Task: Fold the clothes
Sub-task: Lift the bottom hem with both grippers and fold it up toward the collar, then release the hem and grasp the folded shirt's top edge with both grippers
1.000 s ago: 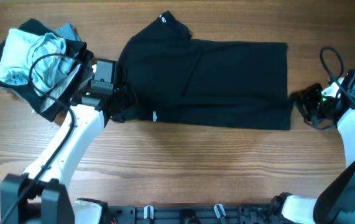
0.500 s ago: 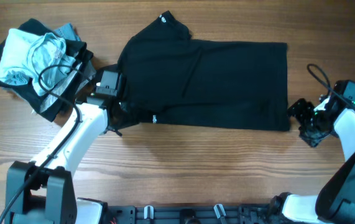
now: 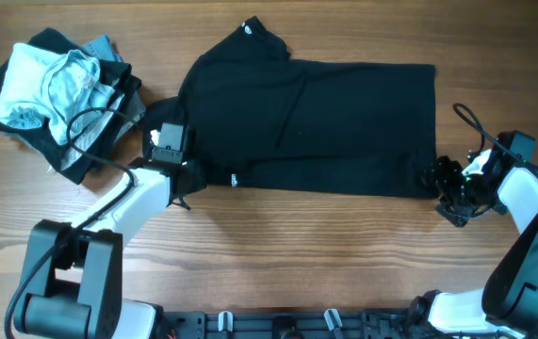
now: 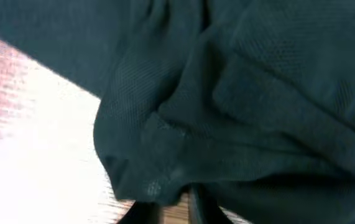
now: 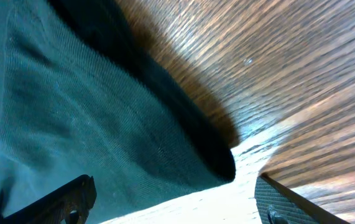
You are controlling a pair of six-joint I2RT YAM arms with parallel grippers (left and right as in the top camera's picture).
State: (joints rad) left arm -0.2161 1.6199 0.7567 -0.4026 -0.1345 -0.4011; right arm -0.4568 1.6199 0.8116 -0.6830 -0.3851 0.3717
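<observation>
wooden counter (image 3: 278, 250) is carrying the black t-shirt (image 3: 325, 122) spread flat mid-surface, right jaws gaping astride its near hem corner for a fold grip, left jaws nosing into the opposite bunched corner, their grip impossible to tell.

Left gripper (image 3: 189, 179), right gripper (image 3: 437, 181) nearer T-shirt (image 3: 334, 122)

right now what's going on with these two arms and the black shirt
Two robot arms are set up to fold a black T-shirt lying on the wooden table. The left hand is at its near left corner, grip unclear. The right hand is open around the near right corner. A pile of other clothes sits far left.
</observation>
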